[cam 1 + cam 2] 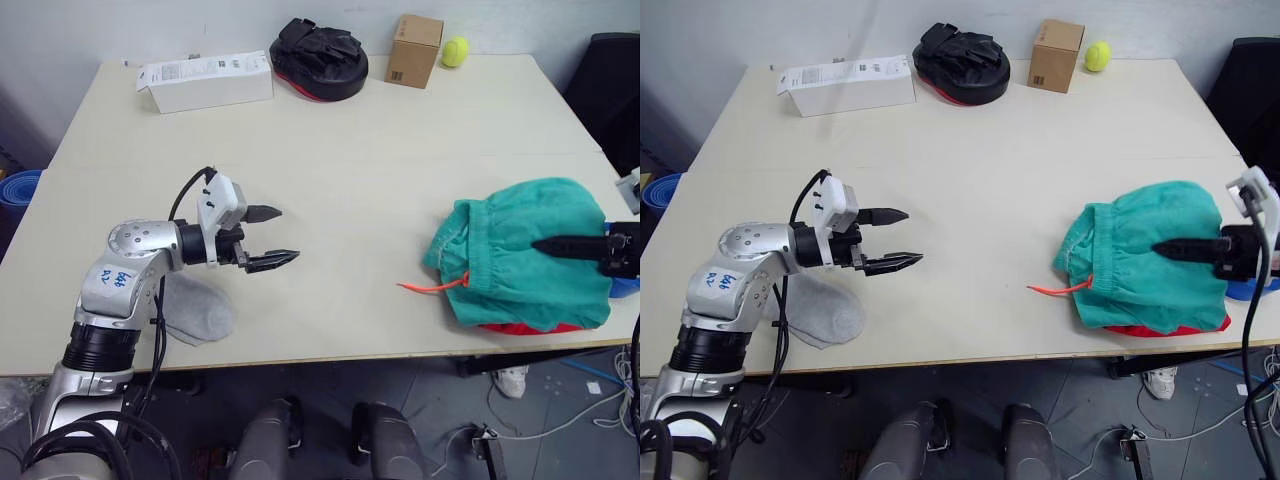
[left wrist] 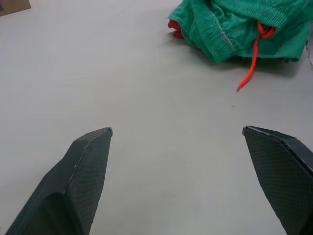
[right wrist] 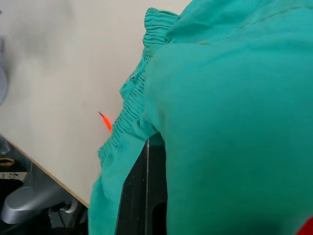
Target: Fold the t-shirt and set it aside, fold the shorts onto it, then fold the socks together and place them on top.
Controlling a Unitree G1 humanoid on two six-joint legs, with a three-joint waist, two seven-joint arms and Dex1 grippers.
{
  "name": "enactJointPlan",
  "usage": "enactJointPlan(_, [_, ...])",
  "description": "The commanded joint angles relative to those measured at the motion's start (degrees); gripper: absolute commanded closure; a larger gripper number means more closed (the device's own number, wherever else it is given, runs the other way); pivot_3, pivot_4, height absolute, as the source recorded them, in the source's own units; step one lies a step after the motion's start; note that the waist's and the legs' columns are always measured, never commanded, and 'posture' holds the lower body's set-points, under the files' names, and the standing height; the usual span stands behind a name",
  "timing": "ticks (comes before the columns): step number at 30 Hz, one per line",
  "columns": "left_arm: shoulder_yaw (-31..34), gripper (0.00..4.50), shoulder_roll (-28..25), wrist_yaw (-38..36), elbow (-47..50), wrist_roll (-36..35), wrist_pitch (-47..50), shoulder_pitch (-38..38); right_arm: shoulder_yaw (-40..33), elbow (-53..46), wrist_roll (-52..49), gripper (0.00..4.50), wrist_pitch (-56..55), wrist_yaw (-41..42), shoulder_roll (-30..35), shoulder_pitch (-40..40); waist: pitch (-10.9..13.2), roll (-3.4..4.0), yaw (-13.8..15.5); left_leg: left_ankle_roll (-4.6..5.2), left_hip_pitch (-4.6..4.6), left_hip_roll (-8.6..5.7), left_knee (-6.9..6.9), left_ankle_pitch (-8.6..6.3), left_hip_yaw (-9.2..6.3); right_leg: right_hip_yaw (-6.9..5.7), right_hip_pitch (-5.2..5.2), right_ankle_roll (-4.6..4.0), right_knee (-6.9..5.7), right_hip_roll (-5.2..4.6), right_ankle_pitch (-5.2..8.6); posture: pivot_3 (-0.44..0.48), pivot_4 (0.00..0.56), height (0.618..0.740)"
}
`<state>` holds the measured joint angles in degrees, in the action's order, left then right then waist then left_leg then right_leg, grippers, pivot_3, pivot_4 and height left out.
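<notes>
The teal-green shorts (image 1: 520,260) lie bunched near the table's right front edge, their orange-red drawstring (image 1: 435,287) trailing left. A strip of the red t-shirt (image 1: 520,328) peeks out from under them. My right gripper (image 1: 542,243) reaches in from the right and grips the shorts. It is shut, and in the right wrist view teal fabric drapes over one black finger (image 3: 142,196). A light grey sock (image 1: 200,310) lies at the front left edge under my left forearm. My left gripper (image 1: 288,234) hovers open over bare table, right of the sock, holding nothing.
Along the far edge stand a white carton (image 1: 205,80), a black padded item (image 1: 320,55), a small cardboard box (image 1: 413,50) and a yellow tennis ball (image 1: 455,50). A dark chair (image 1: 615,80) is beyond the right edge. The table (image 1: 380,170) shows bare wood between my grippers.
</notes>
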<state>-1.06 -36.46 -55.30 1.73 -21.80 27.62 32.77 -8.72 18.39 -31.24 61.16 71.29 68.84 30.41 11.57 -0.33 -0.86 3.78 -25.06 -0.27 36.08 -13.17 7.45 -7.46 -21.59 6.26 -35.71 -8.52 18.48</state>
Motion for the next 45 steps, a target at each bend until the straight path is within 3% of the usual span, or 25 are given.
enactJointPlan(1, [0.1,0.00,-0.1,-0.5,0.6,0.4,-1.2,1.2,3.4,6.6,8.5,4.49,-8.5,-8.5,-3.1,2.5,0.0,-0.01,0.0,-0.01,0.01,0.00,0.00,-0.01,0.00,0.00,0.00,0.00,0.00,0.00,0.00,0.000,0.150,0.740])
enactJointPlan(4, [0.2,0.00,-0.5,-0.5,1.1,0.3,-0.9,1.1,5.7,10.6,12.8,4.49,-12.9,-10.2,-3.5,3.3,0.0,0.09,0.1,-0.03,-0.02,0.00,-0.01,0.01,0.04,0.00,-0.05,0.00,-0.02,0.02,0.00,0.000,0.150,0.740])
enactJointPlan(5, [0.3,0.00,-0.7,-0.6,1.3,0.3,-0.8,1.0,6.2,11.1,13.0,4.01,-13.2,-8.8,-2.9,3.0,0.1,0.15,0.3,0.19,-0.03,0.00,-0.03,0.14,0.05,-0.01,-0.07,0.00,-0.03,0.03,0.00,0.000,0.150,0.740])
enactJointPlan(9, [0.8,0.00,-1.4,-0.6,1.7,0.3,-0.8,0.3,6.1,12.2,13.5,2.85,-14.4,-5.5,-1.4,2.7,0.1,0.17,0.9,0.22,-0.02,0.02,0.00,0.23,0.01,-0.06,-0.05,0.00,-0.06,0.07,0.00,0.000,0.150,0.740])
enactJointPlan(17, [0.4,0.00,-1.0,-0.2,2.0,0.4,-1.0,-0.2,2.2,12.8,12.6,0.08,-14.8,-1.2,3.3,5.1,0.1,0.18,0.8,0.24,-0.02,0.00,0.04,0.22,0.03,-0.02,-0.02,0.00,-0.03,0.02,0.00,0.000,0.150,0.740])
enactJointPlan(24, [0.6,0.00,-0.9,-0.1,1.5,0.5,-1.4,0.0,-5.7,12.8,8.5,0.03,-17.5,2.3,6.1,6.5,0.1,0.18,0.8,0.19,-0.02,0.01,0.00,0.18,0.02,-0.04,-0.01,0.00,0.03,0.04,0.00,0.000,0.150,0.740])
enactJointPlan(30, [2.0,0.00,-1.5,1.4,4.1,-0.2,0.3,-1.7,-11.3,-13.1,-5.4,0.03,-12.8,3.2,-4.7,1.9,0.1,0.15,0.2,0.20,0.09,0.10,0.00,0.19,0.02,-0.05,0.02,-0.02,-0.10,0.07,-0.01,0.000,0.150,0.740])
enactJointPlan(34, [5.2,0.00,-3.2,3.7,9.3,-1.6,3.6,-5.6,-5.9,-29.0,-10.9,0.03,-13.0,1.0,-13.4,2.2,0.1,0.15,0.7,0.21,0.05,0.08,0.01,0.19,-0.07,-0.10,-0.02,-0.01,-0.20,0.04,-0.01,0.000,0.150,0.740])
enactJointPlan(41, [17.7,0.00,-7.5,10.0,24.4,-5.5,13.1,-19.2,3.9,-34.8,-12.1,0.03,-18.1,2.8,-22.9,7.4,0.1,0.08,0.9,-0.07,-0.03,0.00,0.01,0.01,-0.27,-0.11,0.03,0.03,-0.08,-0.02,-0.03,0.000,0.150,0.740])
enactJointPlan(45, [33.2,0.00,-7.6,11.5,32.8,-6.4,17.9,-36.4,6.8,-34.1,-11.6,0.03,-20.4,4.4,-25.3,8.2,0.1,0.00,0.6,-0.09,0.01,-0.01,0.00,-0.04,-0.29,-0.08,0.01,0.09,-0.14,-0.02,-0.07,0.000,0.150,0.740])
